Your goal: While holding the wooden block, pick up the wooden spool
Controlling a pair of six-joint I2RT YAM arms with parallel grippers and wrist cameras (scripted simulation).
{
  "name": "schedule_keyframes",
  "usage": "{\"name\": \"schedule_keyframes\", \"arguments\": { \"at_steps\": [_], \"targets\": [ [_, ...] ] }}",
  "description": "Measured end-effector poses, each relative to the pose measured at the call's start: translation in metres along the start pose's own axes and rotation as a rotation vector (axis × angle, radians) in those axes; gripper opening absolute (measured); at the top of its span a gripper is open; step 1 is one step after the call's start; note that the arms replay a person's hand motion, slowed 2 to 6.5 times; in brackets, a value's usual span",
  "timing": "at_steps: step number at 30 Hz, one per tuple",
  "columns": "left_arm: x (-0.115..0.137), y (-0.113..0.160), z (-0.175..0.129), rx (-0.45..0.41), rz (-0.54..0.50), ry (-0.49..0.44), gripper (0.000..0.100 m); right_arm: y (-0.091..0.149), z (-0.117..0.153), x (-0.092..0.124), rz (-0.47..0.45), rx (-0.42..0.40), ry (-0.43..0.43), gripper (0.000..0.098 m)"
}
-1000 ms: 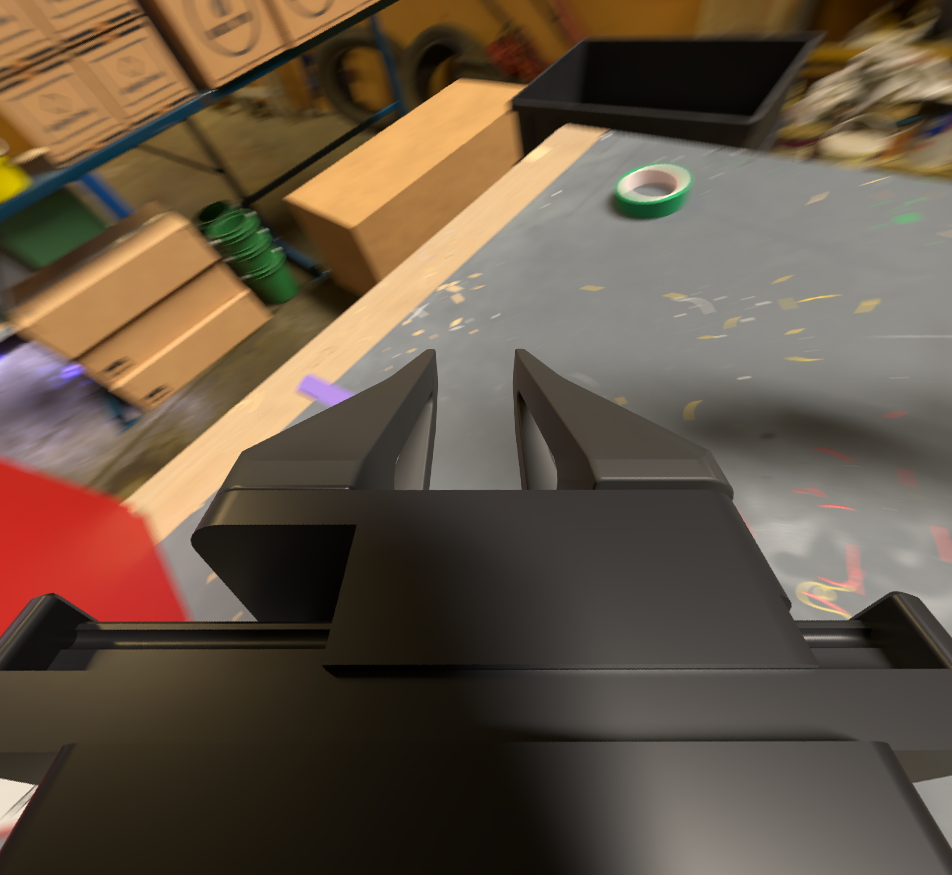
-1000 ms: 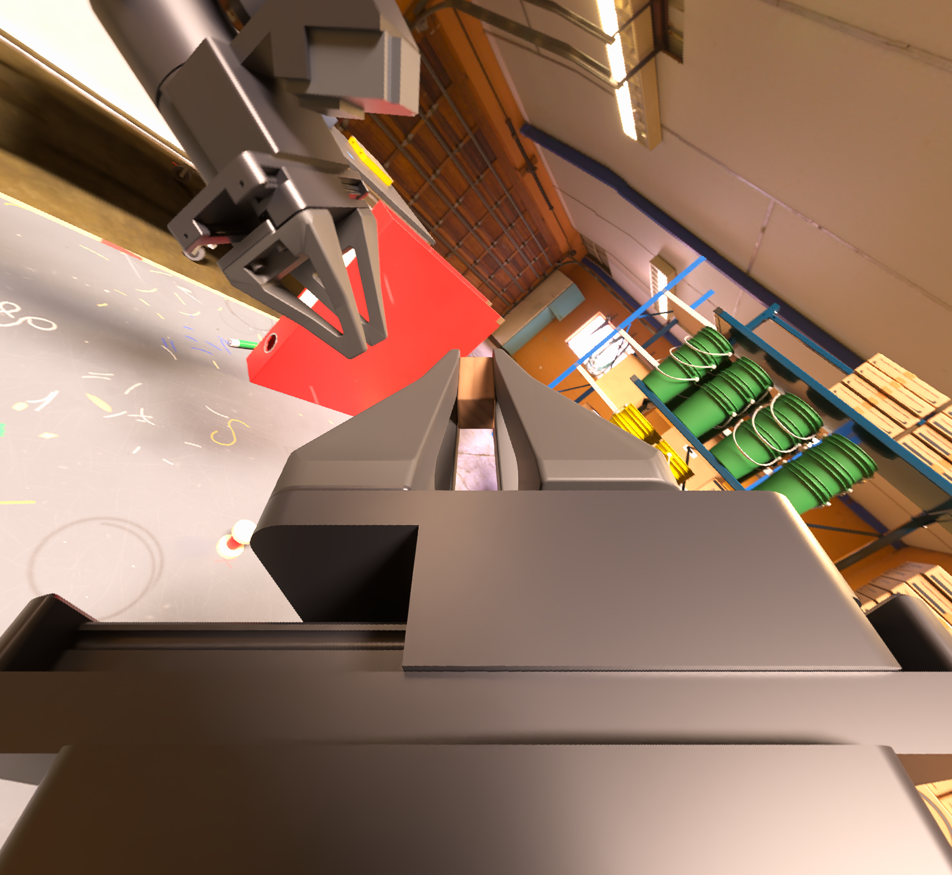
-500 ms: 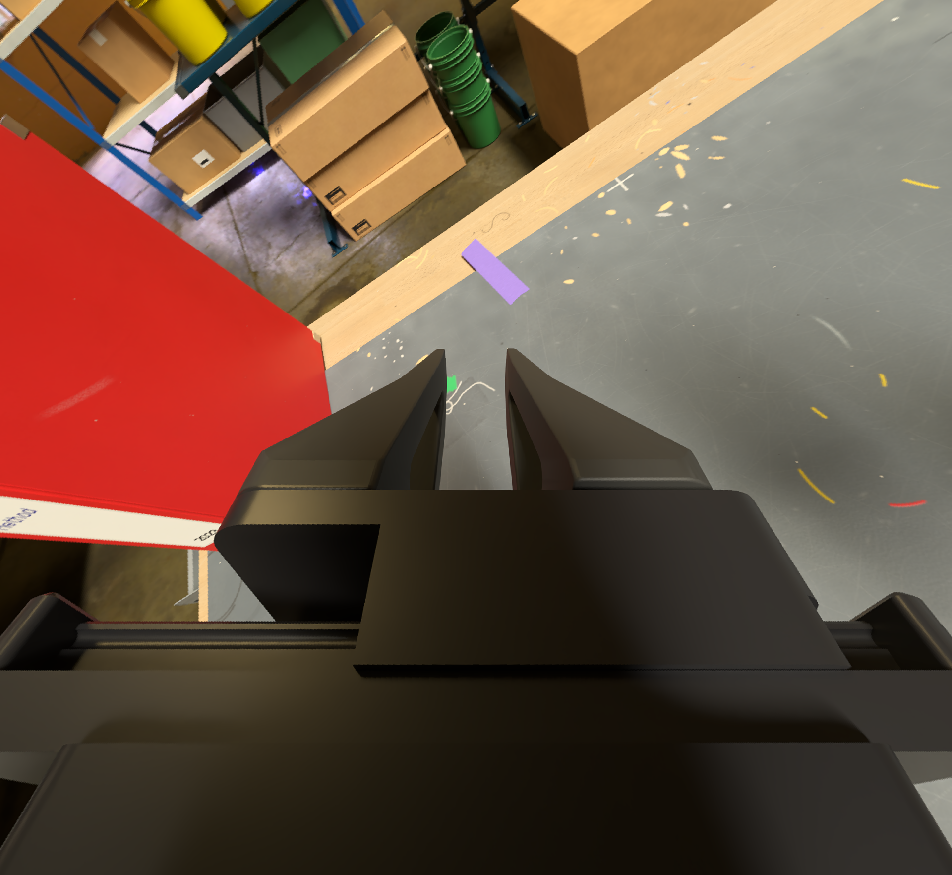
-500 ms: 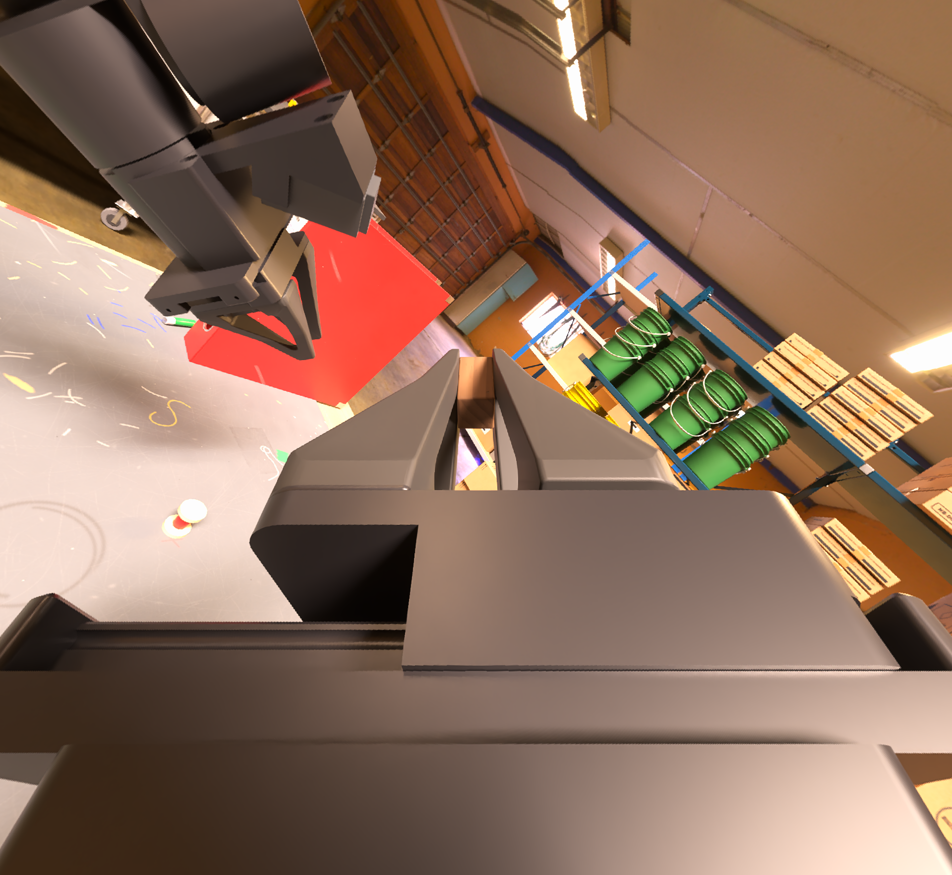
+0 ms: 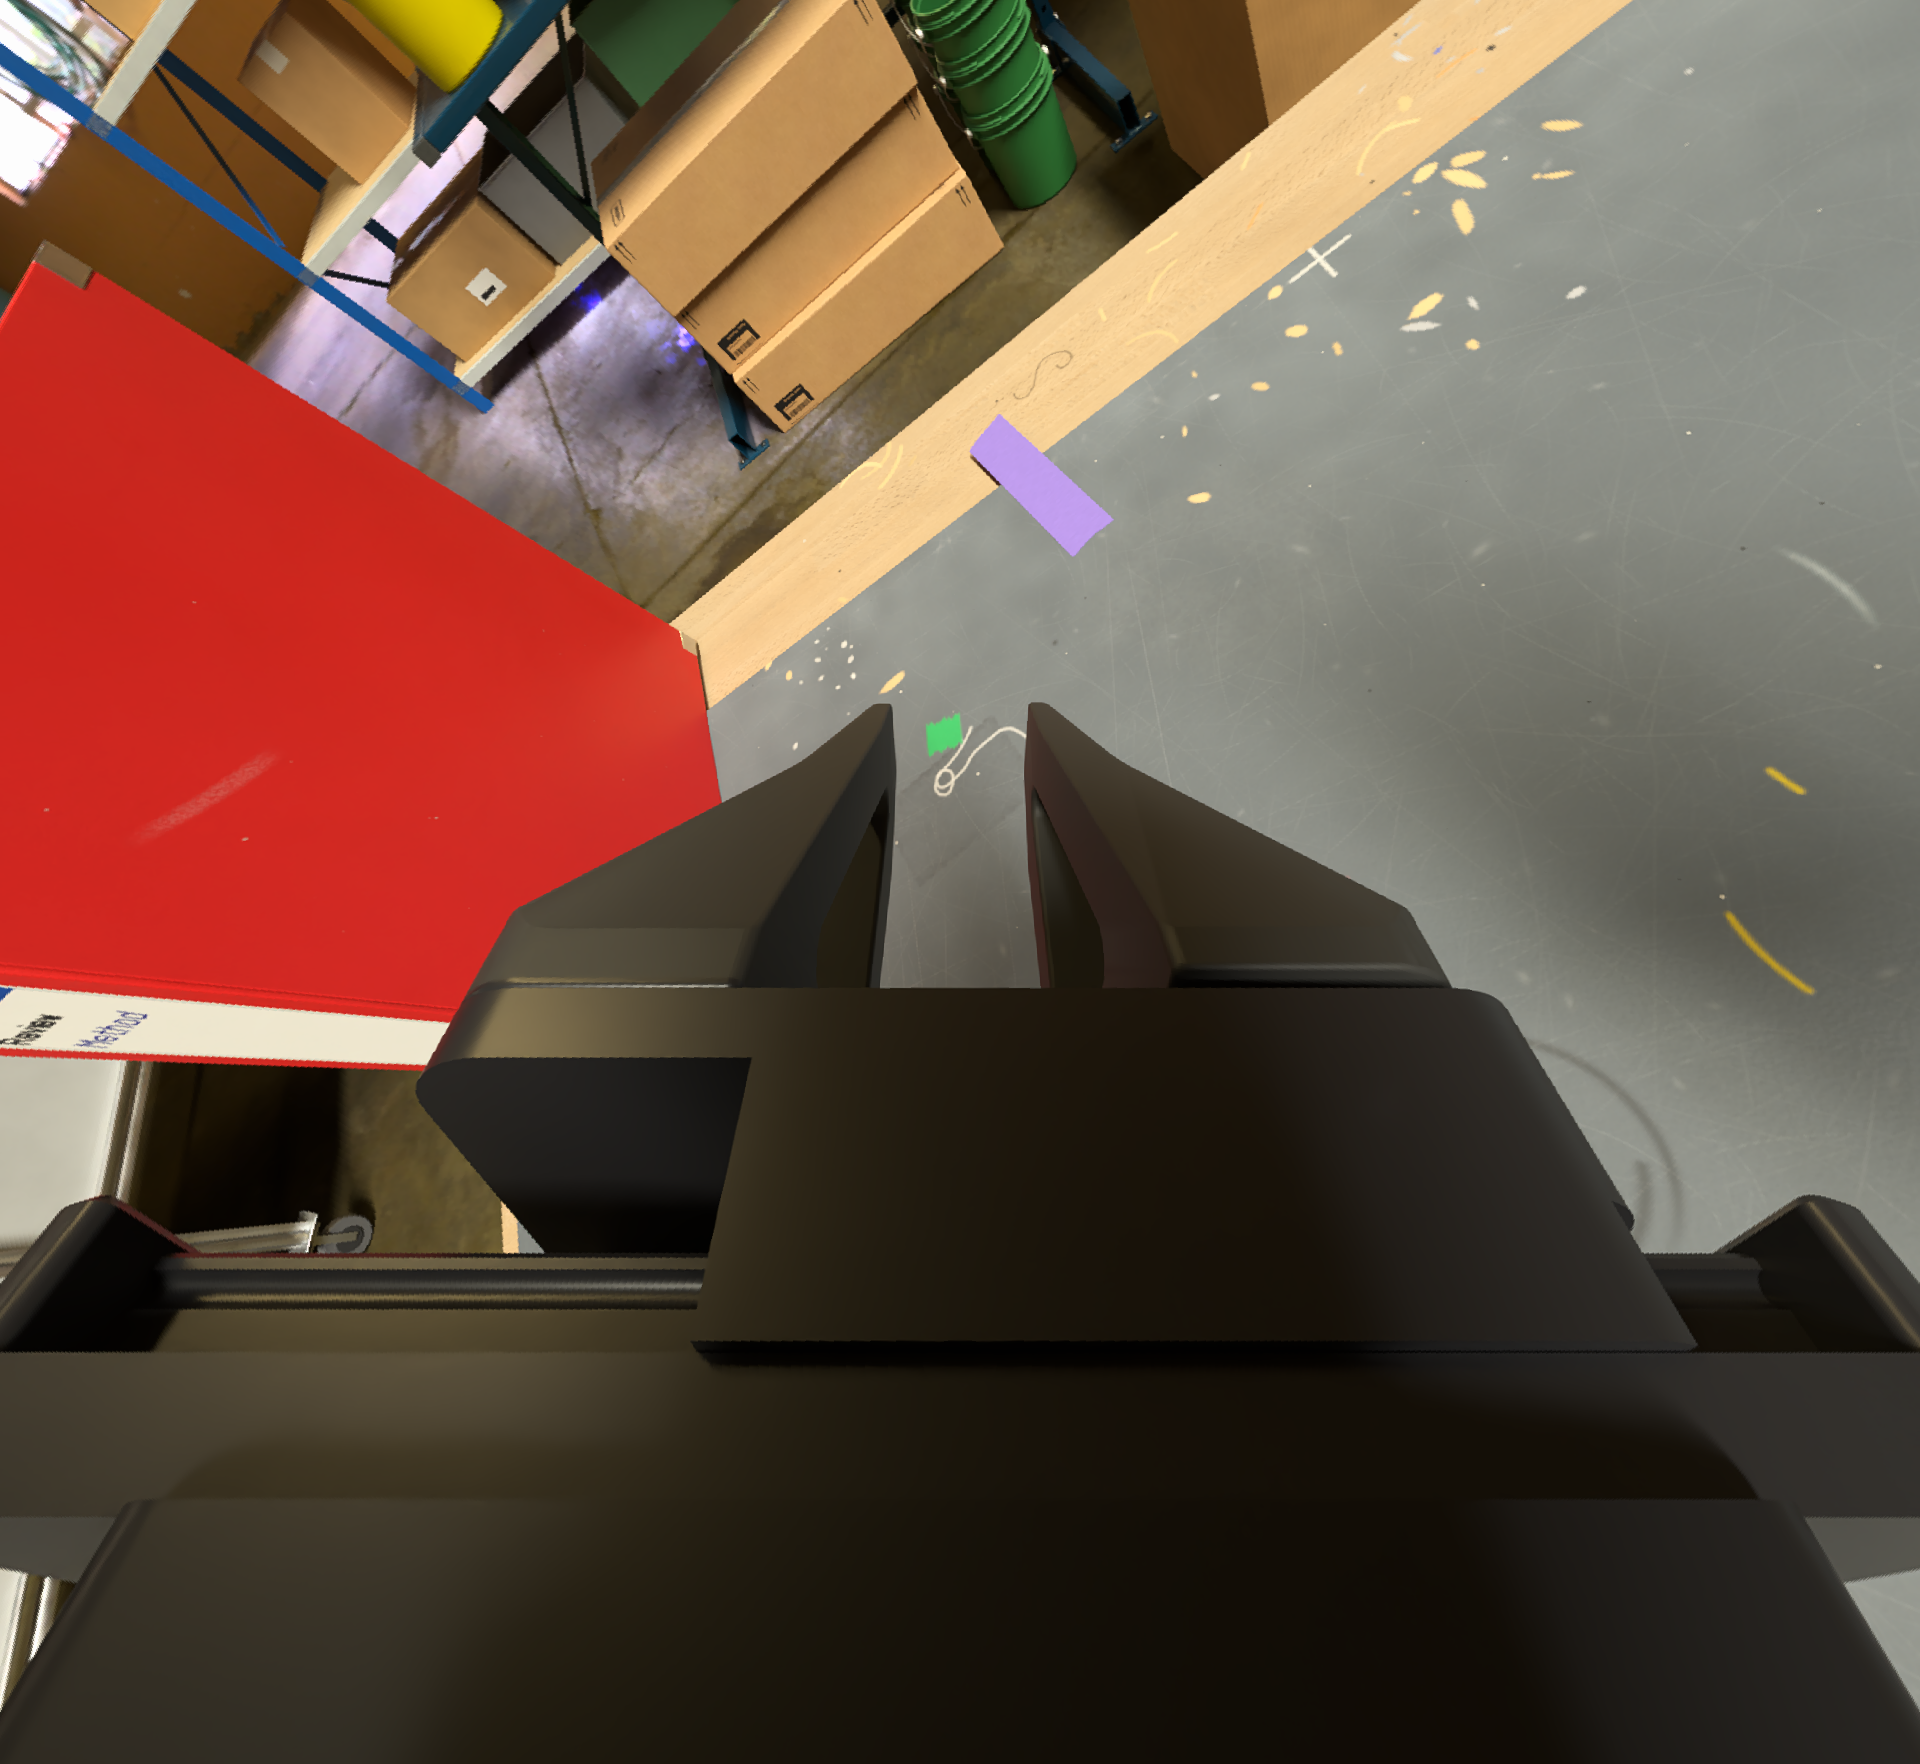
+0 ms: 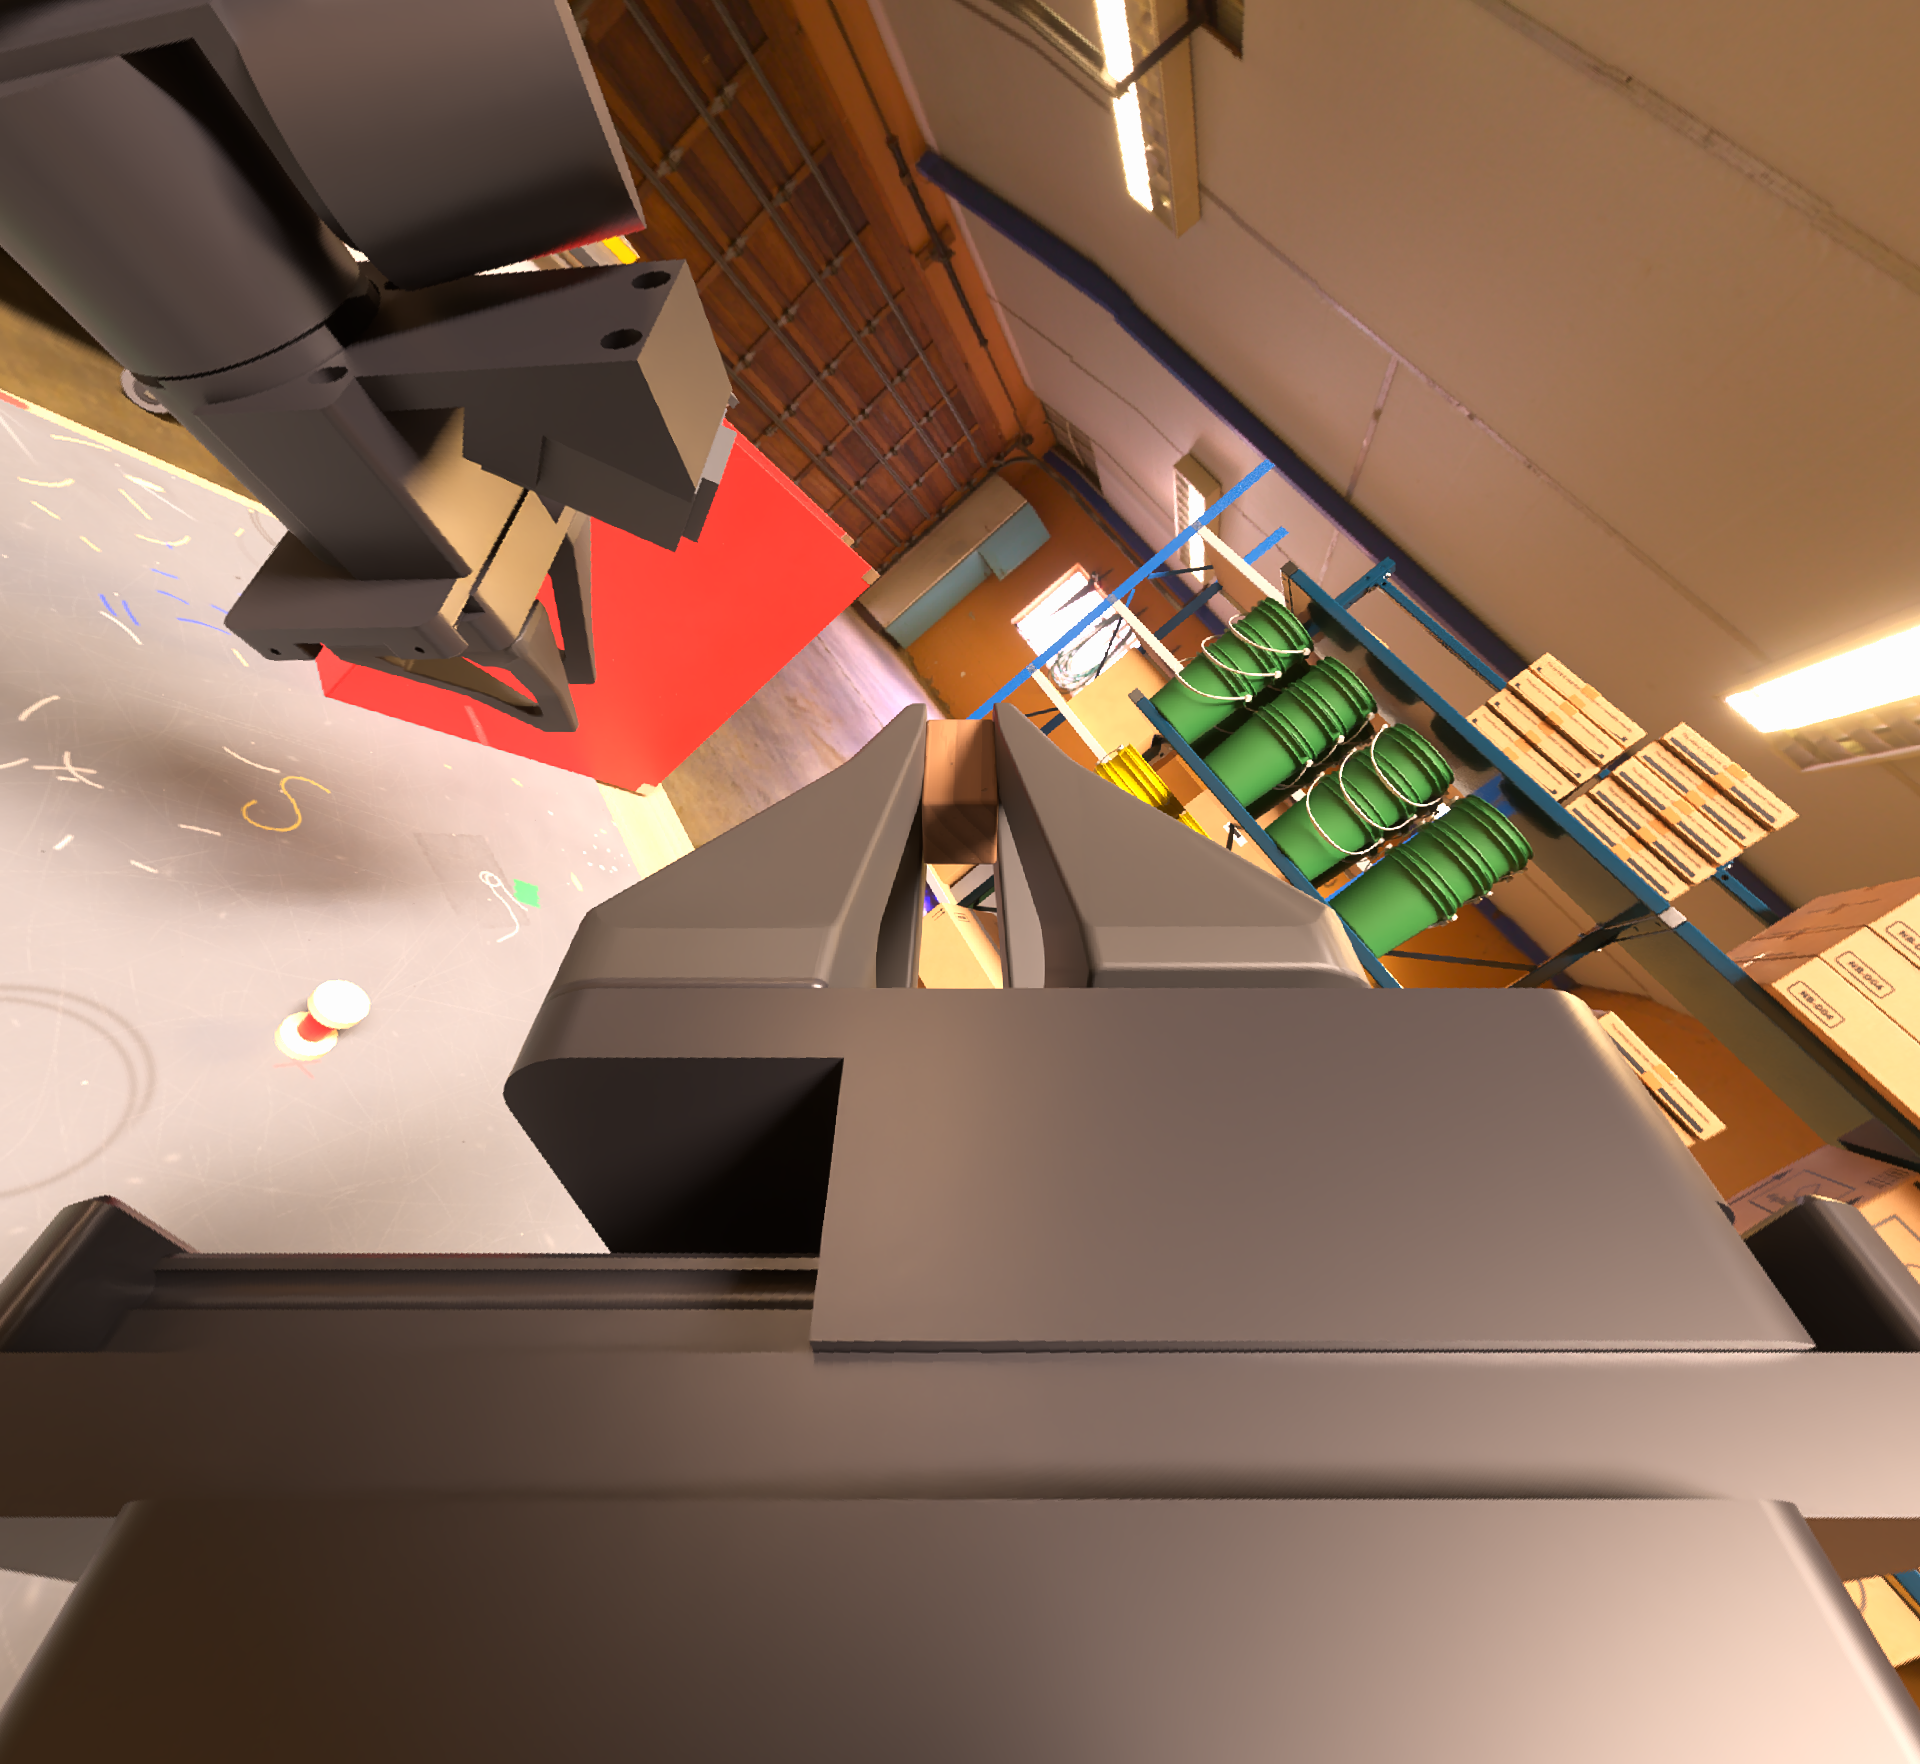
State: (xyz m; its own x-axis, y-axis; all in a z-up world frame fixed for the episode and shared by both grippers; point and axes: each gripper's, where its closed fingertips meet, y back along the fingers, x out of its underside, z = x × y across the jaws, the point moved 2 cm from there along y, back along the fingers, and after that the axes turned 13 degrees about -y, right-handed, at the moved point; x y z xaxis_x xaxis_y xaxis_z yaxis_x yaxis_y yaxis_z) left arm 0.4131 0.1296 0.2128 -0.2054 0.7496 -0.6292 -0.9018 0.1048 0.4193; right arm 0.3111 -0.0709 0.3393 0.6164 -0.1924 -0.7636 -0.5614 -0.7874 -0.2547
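Your right gripper (image 6: 958, 779) is pinched tight on the wooden block (image 6: 958, 784), a brown piece wedged between its fingertips and held up in the air, tipped toward the shelving rather than the tabletop (image 6: 208, 883). Your left gripper (image 5: 958, 748) has its fingers a narrow gap apart with nothing between them; through that gap you see only grey tabletop, a small green tape scrap (image 5: 943, 735) and a white scribble. In the right wrist view that left gripper hangs above the tabletop, fingers pointing down, in front of the red box (image 6: 707, 634).

The wooden spool (image 6: 322, 1018), pale ends with a red middle, lies on the tabletop, well apart from both grippers and nearer your side than the green scrap.

Farther out, a purple strip (image 5: 1039, 486) sits at the tabletop's wooden edge. Beyond it are stacked cardboard boxes (image 5: 790, 187), nested green buckets (image 5: 987, 52) and blue shelving.
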Motion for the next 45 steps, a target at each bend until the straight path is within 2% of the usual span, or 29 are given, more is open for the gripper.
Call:
{"name": "schedule_keyframes", "arguments": {
  "at_steps": [6,13,16,25,31,34,41,45],
  "targets": [
    [-0.001,-0.002,-0.008,0.058,-0.002,0.005,0.024,0.002,-0.002,0.002,0.006,0.007,0.002,0.0103],
    [0.004,-0.012,-0.028,0.210,0.022,0.050,0.030,0.005,-0.004,0.001,0.003,0.006,-0.001,0.0103],
    [0.004,-0.015,-0.035,0.250,0.027,0.063,0.031,0.006,-0.005,0.000,0.002,0.009,-0.002,0.0103],
    [0.008,-0.022,-0.039,0.215,0.070,0.009,0.033,0.011,-0.009,-0.001,-0.005,0.020,-0.007,0.0103],
    [0.008,-0.024,-0.047,0.247,0.071,-0.004,0.033,0.014,-0.012,-0.002,-0.015,0.026,-0.013,0.0103],
    [0.009,-0.024,-0.054,0.310,0.078,-0.027,0.033,0.015,-0.013,-0.003,-0.018,0.028,-0.013,0.0103],
    [0.020,-0.019,-0.070,0.591,0.094,-0.091,0.031,0.020,-0.017,-0.004,-0.017,0.035,-0.006,0.0103],
    [0.022,-0.020,-0.068,0.694,0.075,-0.123,0.031,0.025,-0.022,-0.005,-0.028,0.045,-0.017,0.0102]
  ]
}}
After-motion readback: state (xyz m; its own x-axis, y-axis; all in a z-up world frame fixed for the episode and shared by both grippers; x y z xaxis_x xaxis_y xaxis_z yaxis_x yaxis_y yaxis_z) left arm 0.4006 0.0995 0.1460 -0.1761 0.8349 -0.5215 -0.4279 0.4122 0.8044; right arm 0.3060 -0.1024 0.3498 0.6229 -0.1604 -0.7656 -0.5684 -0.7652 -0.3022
